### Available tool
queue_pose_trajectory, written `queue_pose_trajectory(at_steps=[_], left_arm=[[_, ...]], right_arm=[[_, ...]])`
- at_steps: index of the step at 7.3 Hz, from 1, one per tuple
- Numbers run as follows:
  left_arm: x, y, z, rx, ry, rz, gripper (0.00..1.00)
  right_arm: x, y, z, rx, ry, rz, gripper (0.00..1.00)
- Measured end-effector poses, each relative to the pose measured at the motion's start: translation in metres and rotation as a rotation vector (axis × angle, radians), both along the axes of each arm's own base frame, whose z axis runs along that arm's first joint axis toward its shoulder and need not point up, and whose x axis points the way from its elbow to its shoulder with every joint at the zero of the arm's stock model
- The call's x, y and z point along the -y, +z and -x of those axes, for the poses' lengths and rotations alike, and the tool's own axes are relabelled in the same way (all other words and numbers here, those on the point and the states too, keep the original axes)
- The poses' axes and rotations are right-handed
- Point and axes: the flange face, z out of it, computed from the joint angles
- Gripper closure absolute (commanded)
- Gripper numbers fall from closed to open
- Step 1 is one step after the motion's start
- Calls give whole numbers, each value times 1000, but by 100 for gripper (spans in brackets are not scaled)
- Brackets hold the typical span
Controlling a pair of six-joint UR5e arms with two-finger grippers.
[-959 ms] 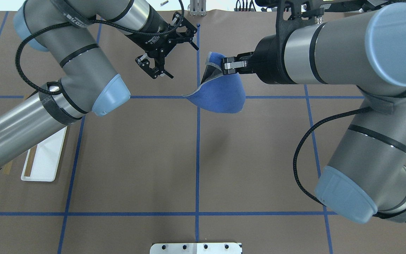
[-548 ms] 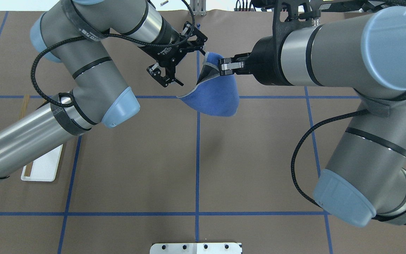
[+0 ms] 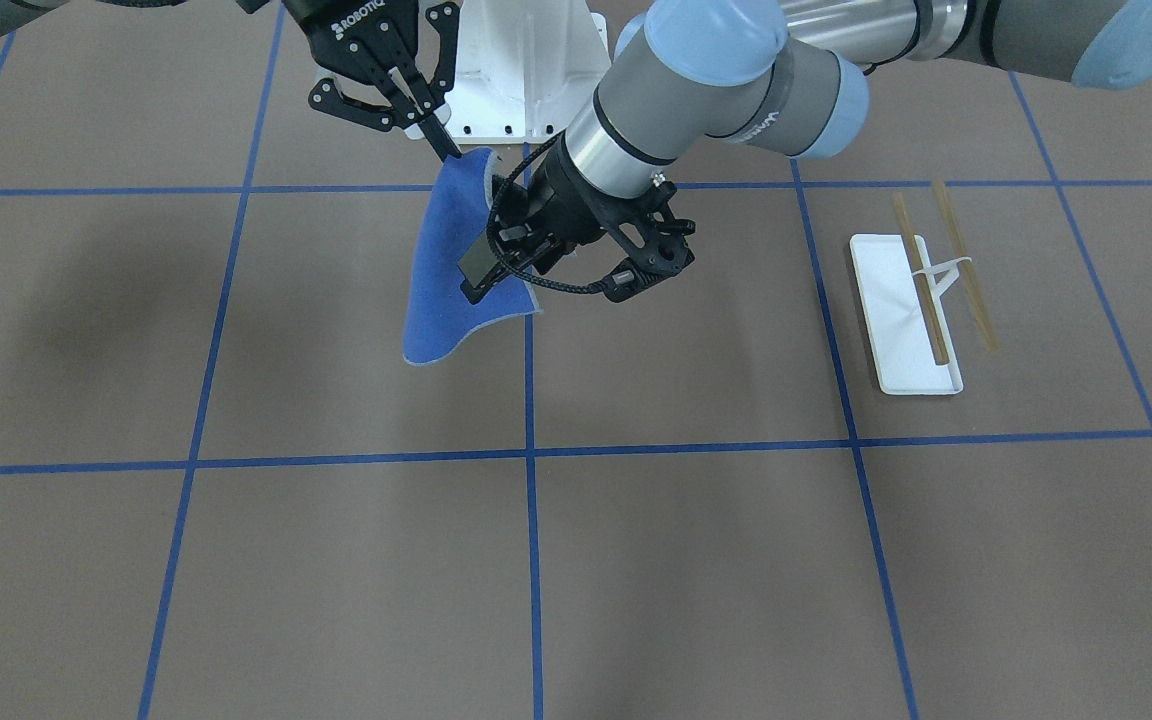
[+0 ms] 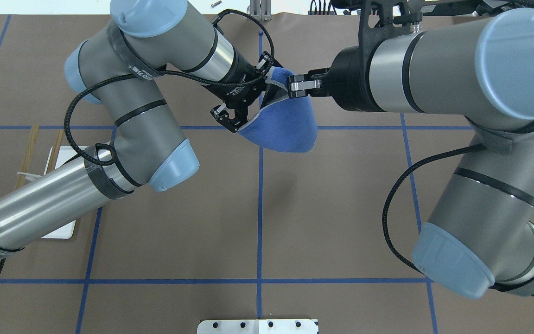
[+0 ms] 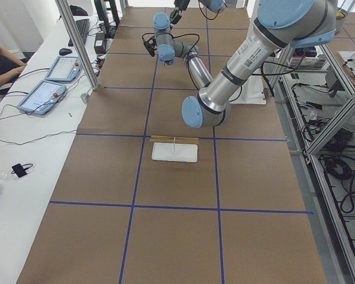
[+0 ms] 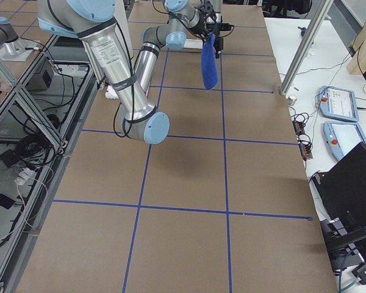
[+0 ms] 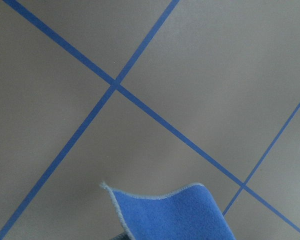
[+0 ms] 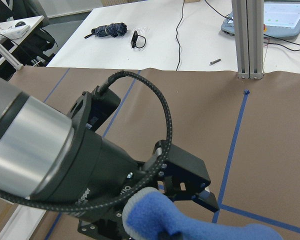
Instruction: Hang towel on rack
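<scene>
The blue towel hangs by its top corner from my right gripper, which is shut on it above the table's far middle. In the front-facing view the towel drapes down from the right gripper. My left gripper is open, its fingers either side of the towel's hanging grey-backed side edge; it also shows in the front-facing view. The left wrist view shows only the towel's lower edge. The rack, with a white base and two tan rods, stands on the table on my left, apart from both grippers.
The rack is partly hidden under my left arm in the overhead view. A large white bolted pedestal stands behind the towel. Blue tape lines cross the brown table. A post stands at the far edge.
My left arm has swung right; its open gripper has closed in from beside the towel to around its side edge. The right gripper and towel have barely moved.
</scene>
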Motion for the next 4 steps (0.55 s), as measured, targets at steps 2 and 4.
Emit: queue_pose_trajectory(at_steps=[2, 4], left_arm=[[-1, -1, 0, -4, 0, -4, 100], [1, -1, 3, -10, -6, -11, 100]], right_arm=[[0, 0, -1, 0, 1, -1, 100], [-1, 1, -3, -1, 2, -7, 100]])
